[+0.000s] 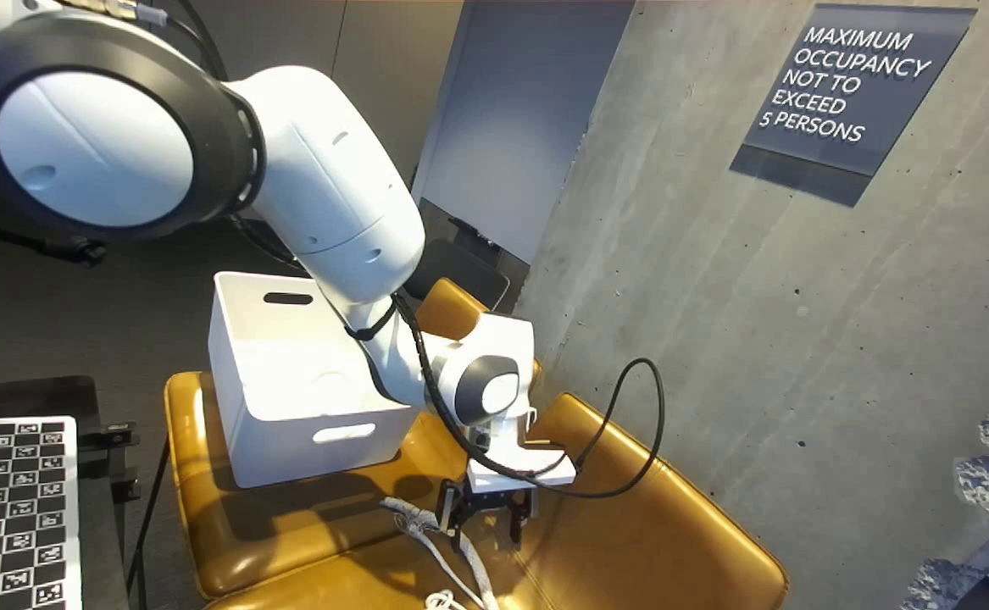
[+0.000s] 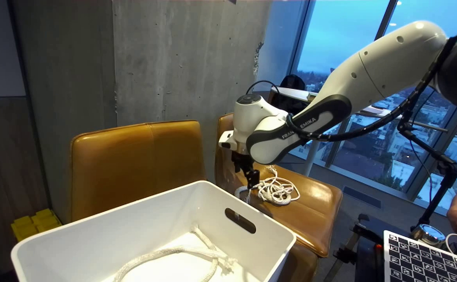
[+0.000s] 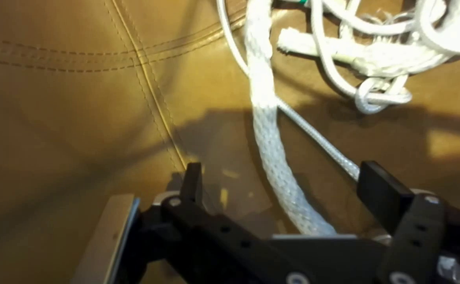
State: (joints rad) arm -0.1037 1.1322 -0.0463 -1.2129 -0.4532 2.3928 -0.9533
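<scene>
Hanging wrist-down in both exterior views, the robot arm (image 1: 333, 186) ends over the surface (image 2: 310, 223), a tan upholstered chair seat. Alongside, a neighbouring chair (image 2: 134, 164) carries a white bin (image 1: 291, 449), with a loose length of rope (image 2: 185, 249) lying on the bin's floor. Below the wrist, the gripper (image 3: 281, 182): fingers spread wide, nothing held. Just beside it on the surface sits a tangled heap (image 2: 277, 192) of white rope and cord. Near that, a thick braided rope (image 3: 267, 130) lies along the surface and, in the wrist view, runs through the middle of the gap between the fingers, roughly crosswise to their closing line. A thin cord (image 3: 319, 141) passes under it and runs toward the finger on the right of that view; touching or apart, cannot tell. Step in hand, my judgement: setting a grip on the thick braided rope. To do it well: leave the braid near mid-gap; ease the right-of-view finger clear of the thin cord so it is not trapped as well; descend until the pads (image 3: 192, 181) straddle the braid, stopping short of digging into the surface. Tip height above the surface is hard to read, so go down slowly. Close evenly; the braid will probably squash before the hold firms up. Afterwards, a slow lift should show early whether the heap is snagging.
</scene>
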